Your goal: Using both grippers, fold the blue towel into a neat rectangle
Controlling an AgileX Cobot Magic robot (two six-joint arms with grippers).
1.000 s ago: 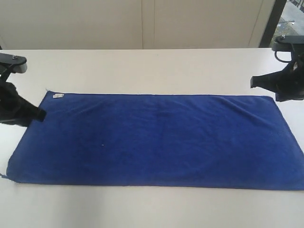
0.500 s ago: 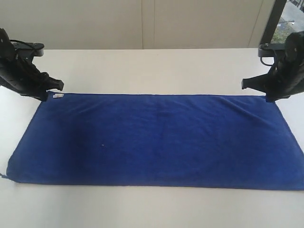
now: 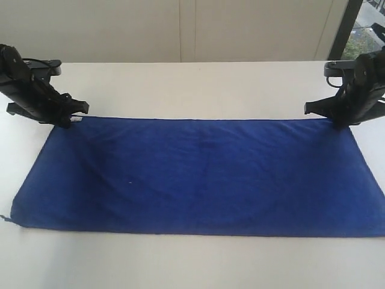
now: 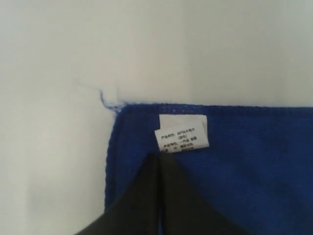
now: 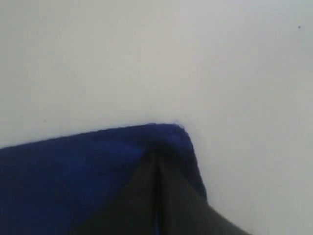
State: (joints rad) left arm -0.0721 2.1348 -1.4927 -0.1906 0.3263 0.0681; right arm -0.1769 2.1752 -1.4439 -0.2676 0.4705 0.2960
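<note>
In the exterior view, the blue towel (image 3: 198, 174) is being kept spread flat on the white table (image 3: 192, 90), and its two far corners are being touched by the left gripper (image 3: 73, 114) and the right gripper (image 3: 338, 118). In the left wrist view, the left gripper (image 4: 159, 161) is being held with its fingers pressed together, the tip resting on the towel (image 4: 254, 161) just beside the white tag (image 4: 182, 133), with apparently nothing pinched. In the right wrist view, the right gripper (image 5: 155, 154) is likewise being held fully closed, its tip resting on the towel (image 5: 63, 171) at the corner.
</note>
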